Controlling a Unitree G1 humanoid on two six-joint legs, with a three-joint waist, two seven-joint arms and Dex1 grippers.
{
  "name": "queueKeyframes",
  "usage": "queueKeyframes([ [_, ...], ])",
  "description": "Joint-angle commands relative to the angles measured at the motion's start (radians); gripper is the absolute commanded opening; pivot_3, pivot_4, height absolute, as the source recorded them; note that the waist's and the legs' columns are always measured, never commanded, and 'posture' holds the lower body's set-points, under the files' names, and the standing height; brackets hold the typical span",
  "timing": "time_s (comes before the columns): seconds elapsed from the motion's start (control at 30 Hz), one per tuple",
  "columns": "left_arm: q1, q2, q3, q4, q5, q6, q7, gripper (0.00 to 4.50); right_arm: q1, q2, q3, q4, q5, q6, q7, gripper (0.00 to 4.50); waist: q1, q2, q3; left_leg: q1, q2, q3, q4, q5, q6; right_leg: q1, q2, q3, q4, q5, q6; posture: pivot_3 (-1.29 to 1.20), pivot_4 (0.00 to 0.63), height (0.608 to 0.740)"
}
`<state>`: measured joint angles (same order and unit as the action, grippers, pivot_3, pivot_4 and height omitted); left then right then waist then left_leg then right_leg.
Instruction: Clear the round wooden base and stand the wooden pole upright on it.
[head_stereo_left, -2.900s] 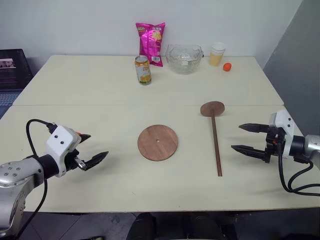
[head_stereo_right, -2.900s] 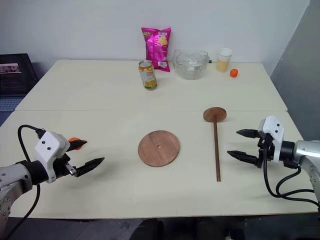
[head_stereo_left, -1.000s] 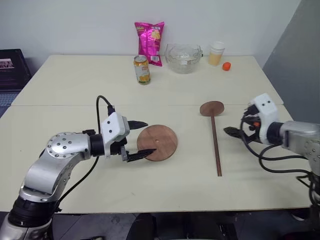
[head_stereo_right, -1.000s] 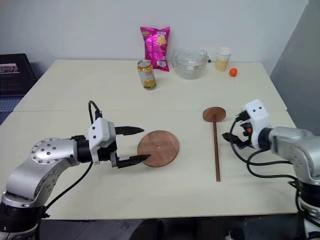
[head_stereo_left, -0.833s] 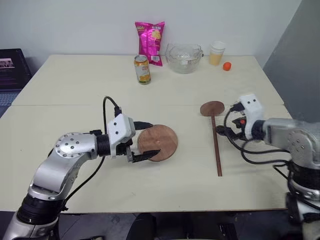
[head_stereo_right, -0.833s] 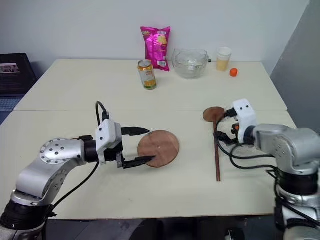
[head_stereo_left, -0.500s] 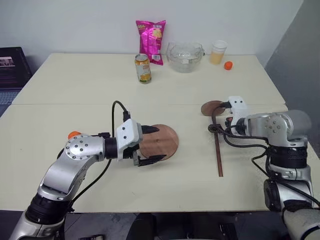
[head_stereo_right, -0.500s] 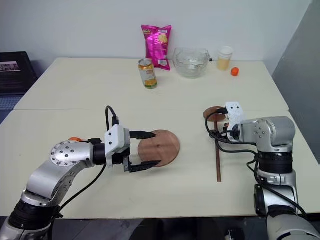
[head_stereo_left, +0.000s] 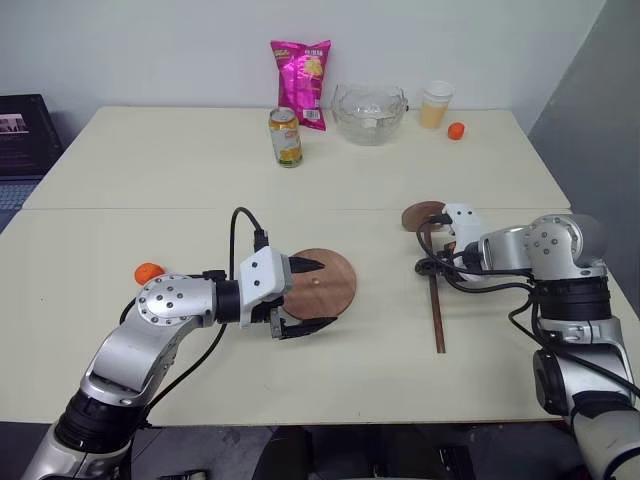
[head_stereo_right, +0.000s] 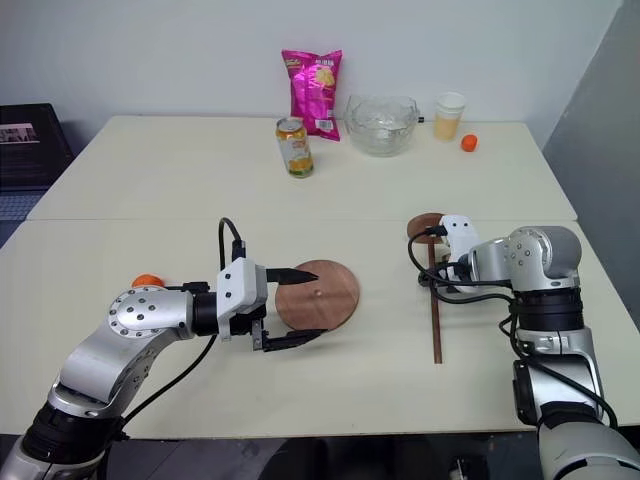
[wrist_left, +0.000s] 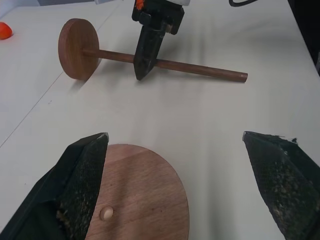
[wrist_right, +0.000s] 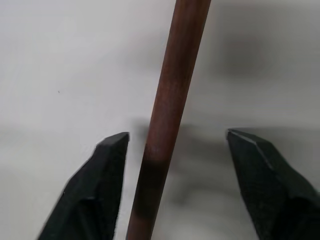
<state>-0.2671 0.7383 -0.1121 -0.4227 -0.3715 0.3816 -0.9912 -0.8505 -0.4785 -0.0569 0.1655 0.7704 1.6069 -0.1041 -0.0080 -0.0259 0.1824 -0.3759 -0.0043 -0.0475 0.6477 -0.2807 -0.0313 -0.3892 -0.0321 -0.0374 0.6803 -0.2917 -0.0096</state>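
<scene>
**Right claw down at the wood, nothing pinched**

We see the round wooden base (head_stereo_left: 318, 283) lying flat near the middle of the table (head_stereo_left: 150, 180), closer to the near edge than the far one, with its small centre hole showing and nothing resting on it. Our left claw (head_stereo_left: 310, 296) hovers well above the table at the base's left rim, fingers spread wide, one finger over the rim on the far side and the other at the near side; it grips nothing. In the left wrist view the base (wrist_left: 137, 195) lies between the two spread fingers (wrist_left: 82, 175).

The wooden pole (head_stereo_left: 435, 305) lies flat toward the right edge, its rod running from far to near, with its fixed disc (head_stereo_left: 420, 214) at the far end. Our right claw (head_stereo_right: 432, 272) points down over the rod just near of that disc. In the right wrist view the rod (wrist_right: 167, 120) runs between the fingers (wrist_right: 107, 185), which stand apart on either side with bare table showing in both gaps, so the claw is spread and not yet pinching.

Bare table lies between base and pole and along the near edge. A small orange ball (head_stereo_left: 148, 272) sits toward the left edge. Along the far edge stand a can (head_stereo_left: 286, 138), a pink snack bag (head_stereo_left: 299, 72), a glass bowl (head_stereo_left: 369, 113), a cup (head_stereo_left: 435, 105) and another small orange ball (head_stereo_left: 456, 130), well apart from both claws.
</scene>
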Motion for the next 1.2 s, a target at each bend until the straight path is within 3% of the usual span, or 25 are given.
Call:
queueKeyframes([
  [0.03,0.006,-0.006,0.007,-0.037,0.003,-0.019,0.009,4.50,-0.034,-0.014,-0.009,0.017,0.095,0.008,-0.057,2.19,0.000,0.000,0.000,0.000,0.000,0.000,0.000,0.000,0.000,0.000,0.000,0.000,0.000,0.000,0.000,0.00,0.150,0.740],
  [0.3,0.014,0.001,0.016,-0.034,0.002,-0.018,0.009,4.50,-0.076,0.015,-0.071,0.093,0.225,0.008,-0.203,0.25,0.000,0.000,0.000,0.000,0.000,0.000,0.000,0.000,0.000,0.000,0.000,0.000,0.000,0.000,0.000,0.00,0.150,0.740],
  [0.57,0.034,0.034,0.077,-0.016,-0.024,-0.005,-0.008,4.50,-0.109,0.068,-0.164,0.080,0.315,0.007,-0.262,0.25,-0.001,0.000,0.000,-0.002,0.000,0.000,0.000,0.000,0.000,-0.001,0.000,0.000,0.000,0.000,0.000,0.00,0.150,0.740],
  [0.73,0.100,0.088,0.235,-0.019,-0.107,0.079,0.004,4.50,-0.113,0.084,-0.137,-0.193,0.281,-0.143,-0.047,0.25,-0.009,0.001,0.000,-0.006,0.001,0.000,0.000,0.000,0.000,-0.006,0.001,0.000,0.001,0.000,0.000,0.00,0.150,0.740],
  [0.83,0.169,0.118,0.332,-0.043,-0.142,0.128,0.015,4.50,0.021,0.117,-0.071,-0.366,0.195,-0.427,0.172,0.25,-0.014,-0.001,-0.001,-0.006,0.001,-0.001,-0.001,0.000,0.000,-0.006,0.001,-0.001,0.000,0.000,0.000,0.00,0.150,0.740],
  [0.93,0.244,0.128,0.424,-0.065,-0.168,0.149,0.023,4.50,0.112,0.108,0.082,-0.464,0.011,-0.704,0.342,0.25,-0.017,-0.001,-0.001,-0.006,0.001,-0.001,-0.001,0.000,0.000,-0.006,0.001,-0.001,-0.002,0.000,0.000,0.00,0.150,0.740],
  [1.03,0.323,0.129,0.482,-0.086,-0.167,0.153,0.028,4.50,0.154,0.146,0.188,-0.461,-0.128,-0.969,0.505,0.25,-0.020,-0.001,-0.001,-0.006,0.000,0.000,0.000,0.000,0.000,-0.007,0.000,0.000,0.000,0.000,0.001,0.00,0.150,0.740],
  [1.2,0.392,0.096,0.527,-0.105,-0.167,0.137,0.064,4.50,0.169,0.284,0.233,-0.336,-0.252,-1.302,0.642,0.25,-0.022,-0.001,-0.001,-0.004,0.002,-0.001,0.000,0.000,0.000,-0.006,0.002,0.000,0.001,0.001,0.001,0.00,0.150,0.740],
])
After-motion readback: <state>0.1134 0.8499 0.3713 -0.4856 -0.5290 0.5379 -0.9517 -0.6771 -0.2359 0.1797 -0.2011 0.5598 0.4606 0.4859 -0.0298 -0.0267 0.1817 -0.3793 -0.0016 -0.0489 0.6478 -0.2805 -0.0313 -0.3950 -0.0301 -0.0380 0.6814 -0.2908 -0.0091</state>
